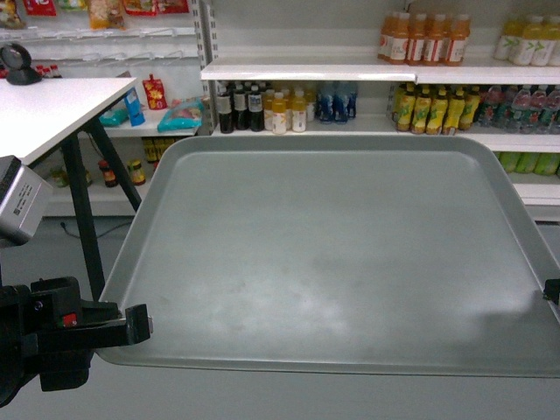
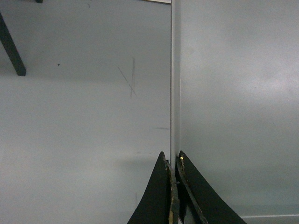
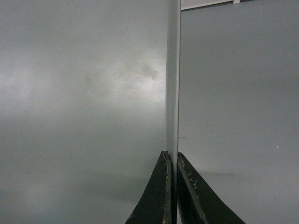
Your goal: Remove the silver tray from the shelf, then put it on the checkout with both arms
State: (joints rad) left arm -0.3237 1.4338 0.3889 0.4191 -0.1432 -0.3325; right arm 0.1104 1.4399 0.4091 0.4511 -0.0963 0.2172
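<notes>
The left arm [image 1: 39, 337] is built of blocky matte-black parts, with a small red mark on the housing behind the clamp and a pale screw head at the tip of its jaw. A grey box [image 1: 19, 203] with a lighter face and rounded corners sits above it (the wrist camera housing, by its place). Both wrist views show two black, tapering fingers [image 2: 161, 196] [image 3: 156, 196] with scuffed, chipped inner edges; the left pair carries a tiny yellowish fleck.

The silver tray [image 1: 332, 254] runs off the head view's right edge. Only a sliver of the right gripper [image 1: 552, 291] shows there. Bottle labels are unreadable.
</notes>
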